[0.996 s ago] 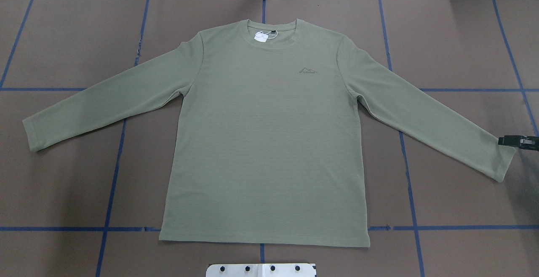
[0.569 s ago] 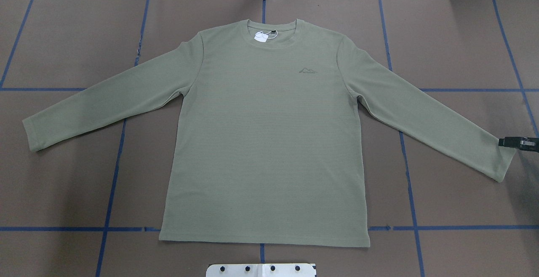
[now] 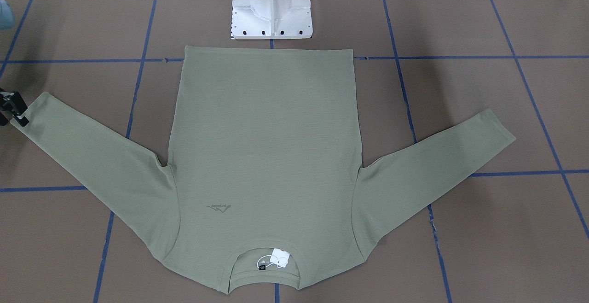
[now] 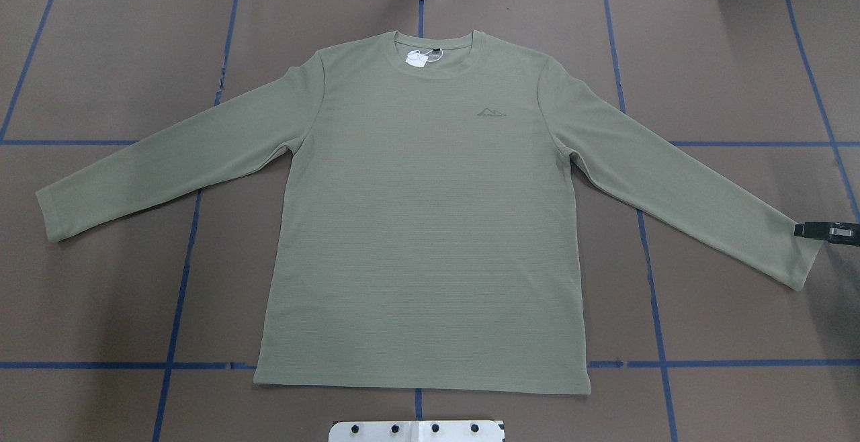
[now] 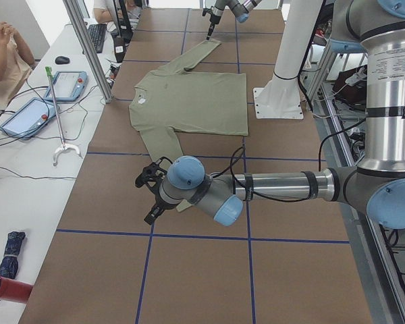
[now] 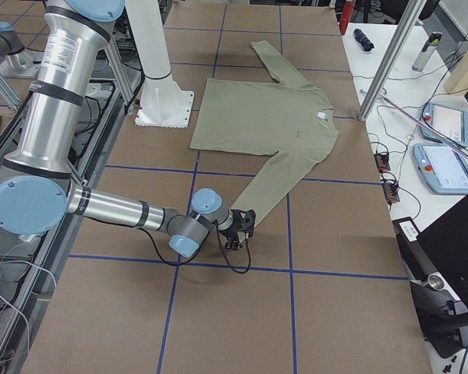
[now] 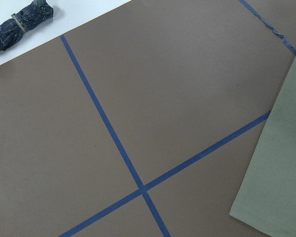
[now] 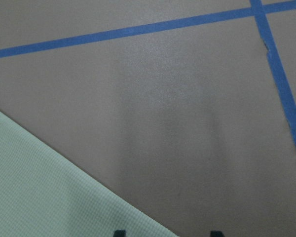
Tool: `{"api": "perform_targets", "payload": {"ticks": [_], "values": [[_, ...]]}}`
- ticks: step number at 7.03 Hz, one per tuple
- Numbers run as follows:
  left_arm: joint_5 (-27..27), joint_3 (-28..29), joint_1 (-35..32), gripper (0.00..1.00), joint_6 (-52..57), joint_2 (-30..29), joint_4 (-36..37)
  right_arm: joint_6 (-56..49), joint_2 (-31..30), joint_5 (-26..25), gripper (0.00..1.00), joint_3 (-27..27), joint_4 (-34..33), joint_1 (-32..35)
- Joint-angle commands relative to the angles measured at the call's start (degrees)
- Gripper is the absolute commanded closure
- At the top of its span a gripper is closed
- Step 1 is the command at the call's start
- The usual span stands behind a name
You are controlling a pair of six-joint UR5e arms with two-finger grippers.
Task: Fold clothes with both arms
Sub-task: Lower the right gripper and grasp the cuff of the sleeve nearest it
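The sage-green long-sleeved shirt lies flat, front up, on the brown table, with both sleeves spread and the collar at the far side. It also shows in the front view. My right gripper is at the right sleeve's cuff. In the right wrist view the gripper is open: one fingertip is over the sleeve edge, the other over bare table. My left gripper shows only in the left side view, by the left sleeve's cuff; it is open.
The white pedestal base stands just behind the shirt's hem. Blue tape lines cross the table. A folded dark plaid umbrella lies on the white side table. Tablets and a seated person are at the operators' side.
My right gripper has shifted slightly nearer along the right cuff's edge. The shirt has not moved.
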Motion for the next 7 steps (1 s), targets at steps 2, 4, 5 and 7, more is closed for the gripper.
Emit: {"api": "perform_targets", "payload": {"ticks": [2,4,5,7], "values": [[0.0,0.0,0.0,0.00,0.0,0.0,0.0,0.0,-0.3,-0.1,0.36,-0.1,0.3,-0.4],[0.0,-0.1,0.0,0.00,0.0,0.0,0.0,-0.1,-0.3,-0.2,0.50,-0.1,0.3,-0.5],[0.0,0.0,0.0,0.00,0.0,0.0,0.0,0.0,-0.3,-0.2,0.66,-0.1,0.3,-0.5],[0.0,-0.1,0.0,0.00,0.0,0.0,0.0,0.9,-0.3,-0.1,1.00,0.7,0.3,-0.4]]}}
